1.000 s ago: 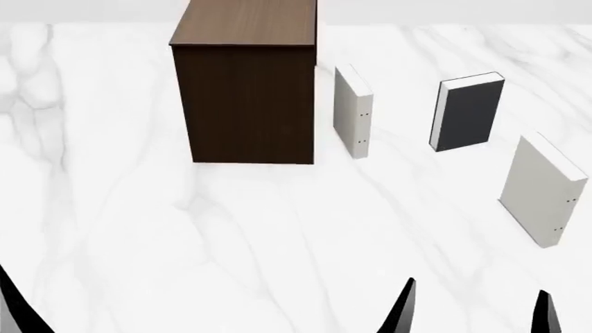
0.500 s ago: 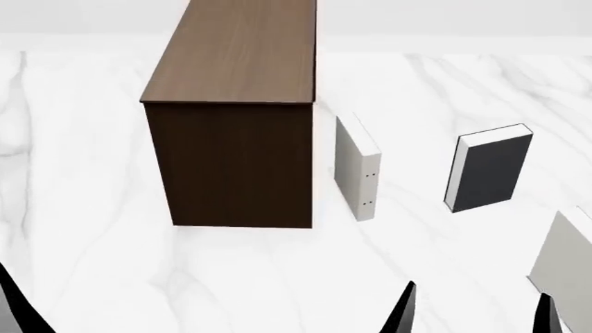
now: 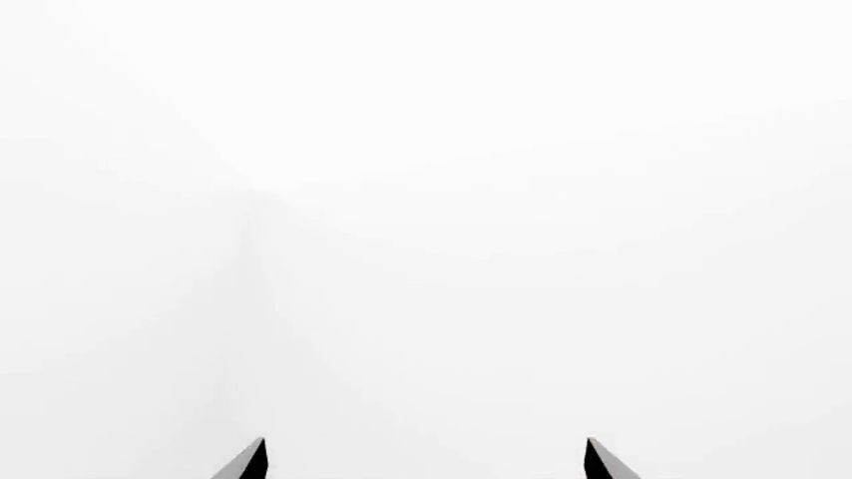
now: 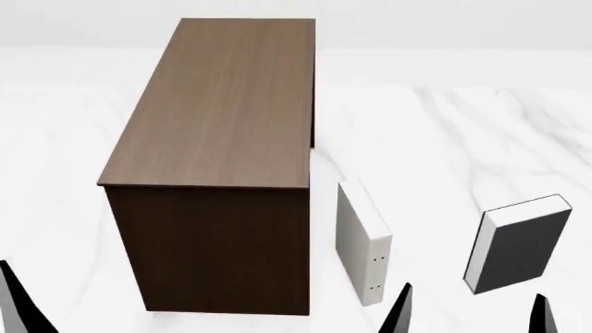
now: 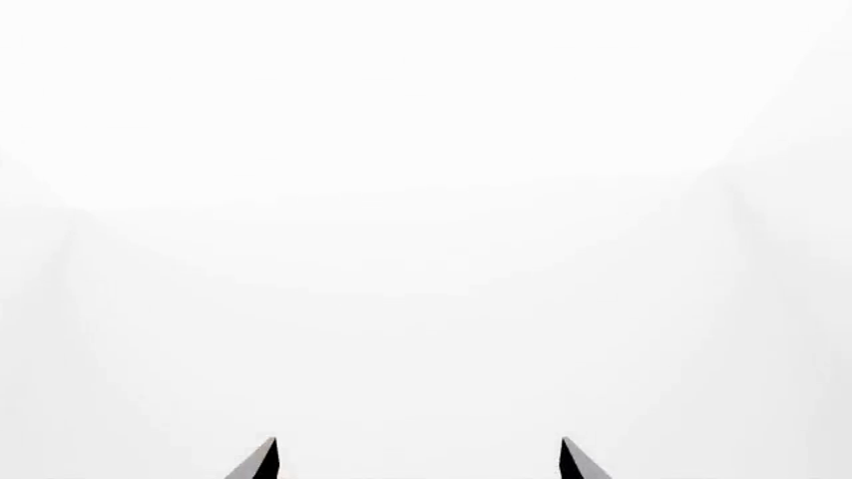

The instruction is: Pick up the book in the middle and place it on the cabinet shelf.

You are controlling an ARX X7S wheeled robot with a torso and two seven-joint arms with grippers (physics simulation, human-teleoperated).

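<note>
One slate-grey book (image 4: pixel 520 244) stands upright on the white marble table (image 4: pixel 434 139), its white page edges turned toward the robot's left; standing on end like that, it offers both covers to a sideways pinch. Well apart from it, toward the cabinet, a pale off-white book (image 4: pixel 362 241) also stands on end, just beside the cabinet's right face. The third book of the row is not in view, but earlier views showed the grey book standing in the middle.

The cabinet shelf (image 4: pixel 222 104), the long wood-grain top of the dark-brown cabinet, lies bare and level, well above the books, so the grey book will probably need a clear lift before it goes across.

Nearest the camera, the right hand (image 4: pixel 472 313) shows two dark fingertips spread wide with nothing between them, hanging just in front of the grey book. The left hand (image 3: pixel 426 459) is likewise spread and empty in its wrist view, which shows only blank white, so where it points is hard to say.
</note>
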